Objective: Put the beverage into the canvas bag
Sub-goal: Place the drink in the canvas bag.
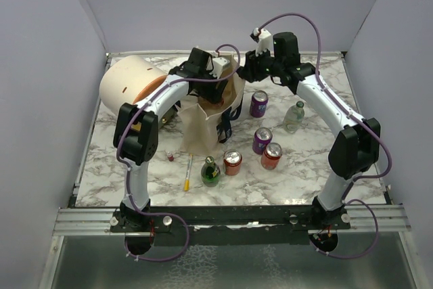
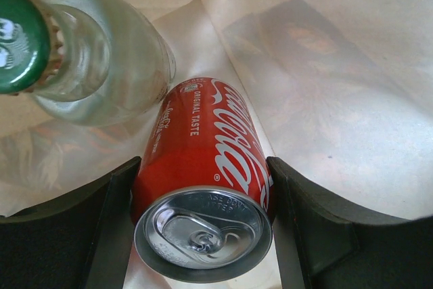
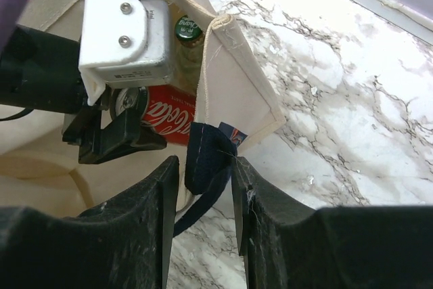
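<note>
Both wrist views, not overhead, show: left hand [image 2: 203,191] clamping red can [image 2: 203,137], right hand [image 3: 205,175] pinching navy strap [image 3: 203,150].

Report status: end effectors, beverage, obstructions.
Left end effector shut on red cola can, inside canvas bag. Right end effector on navy strap. Glass bottle beside can.

Cream canvas bag [image 1: 203,130], navy handles [image 3: 206,160]; red can [image 2: 203,147], white script, silver top; clear bottle [image 2: 115,52], green cap [image 2: 20,38]; white table [image 1: 304,167], grey marble veining; purple cans [image 1: 259,104]
</note>
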Controlling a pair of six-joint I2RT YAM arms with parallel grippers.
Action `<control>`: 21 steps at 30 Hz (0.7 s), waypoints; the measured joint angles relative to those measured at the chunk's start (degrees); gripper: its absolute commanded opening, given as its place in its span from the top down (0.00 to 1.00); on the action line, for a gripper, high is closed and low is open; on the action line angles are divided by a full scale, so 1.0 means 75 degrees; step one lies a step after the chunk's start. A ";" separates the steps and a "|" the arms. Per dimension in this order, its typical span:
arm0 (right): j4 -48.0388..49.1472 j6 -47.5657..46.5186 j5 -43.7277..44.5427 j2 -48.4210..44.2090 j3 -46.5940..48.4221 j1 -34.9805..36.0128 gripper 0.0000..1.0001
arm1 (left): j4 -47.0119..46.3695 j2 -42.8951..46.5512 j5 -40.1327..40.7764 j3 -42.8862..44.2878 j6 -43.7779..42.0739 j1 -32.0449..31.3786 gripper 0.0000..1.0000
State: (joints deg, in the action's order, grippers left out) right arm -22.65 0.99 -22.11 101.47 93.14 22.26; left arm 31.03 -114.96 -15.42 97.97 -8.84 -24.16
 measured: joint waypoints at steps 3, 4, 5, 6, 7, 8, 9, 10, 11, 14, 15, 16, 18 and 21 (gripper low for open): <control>0.0003 -0.0035 -0.0044 0.0055 0.0003 -0.0017 0.64 | -0.0023 -0.0128 0.0012 0.0000 -0.0050 -0.0012 0.94; 0.0003 -0.0044 -0.0052 0.0073 0.0009 -0.0020 0.64 | -0.0029 -0.0178 0.0015 0.0000 -0.0073 -0.0012 0.92; 0.0003 -0.0052 -0.0064 0.0093 0.0015 -0.0029 0.64 | -0.0035 -0.0213 0.0017 0.0003 -0.0087 -0.0012 0.91; 0.0006 -0.0061 -0.0076 0.0117 0.0020 -0.0032 0.64 | -0.0041 -0.0254 0.0026 0.0003 -0.0102 -0.0012 0.91; 0.0006 -0.0070 -0.0087 0.0131 0.0023 -0.0032 0.64 | -0.0052 -0.0283 0.0038 0.0003 -0.0108 -0.0012 0.90; 0.0006 -0.0087 -0.0093 0.0140 0.0023 -0.0035 0.64 | -0.0067 -0.0312 0.0047 0.0006 -0.0108 -0.0015 0.89; 0.0006 -0.0102 -0.0099 0.0149 0.0029 -0.0035 0.64 | -0.0073 -0.0350 0.0061 0.0009 -0.0108 -0.0017 0.88; 0.0006 -0.0114 -0.0102 0.0152 0.0029 -0.0035 0.64 | -0.0064 -0.0399 0.0073 0.0041 -0.0105 -0.0026 0.86; 0.0006 -0.0117 -0.0102 0.0152 0.0032 -0.0035 0.64 | -0.0052 -0.0466 0.0079 0.0096 -0.0099 -0.0029 0.84; 0.0006 -0.0154 -0.0119 0.0154 0.0032 -0.0035 0.64 | -0.0012 -0.0737 0.0125 0.0338 -0.0064 -0.0044 0.79; 0.0017 -0.0172 -0.0122 0.0160 0.0032 -0.0035 0.64 | 0.0012 -0.0807 0.0131 0.0446 -0.0038 -0.0044 0.76; 0.0020 -0.0175 -0.0125 0.0166 0.0032 -0.0035 0.64 | 0.0058 -0.0874 0.0169 0.0545 -0.0035 -0.0047 0.72; 0.0044 -0.0184 -0.0128 0.0175 0.0032 -0.0035 0.64 | 0.0119 -0.0997 0.0227 0.0734 -0.0009 -0.0047 0.67; 0.0067 -0.0216 -0.0152 0.0187 0.0032 -0.0035 0.64 | 0.0114 -0.1128 0.0309 0.0898 0.0017 -0.0047 0.61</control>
State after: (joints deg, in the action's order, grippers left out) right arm -22.15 -0.62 -23.24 102.87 93.38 22.00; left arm 31.88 -123.42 -13.10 104.71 -8.71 -24.51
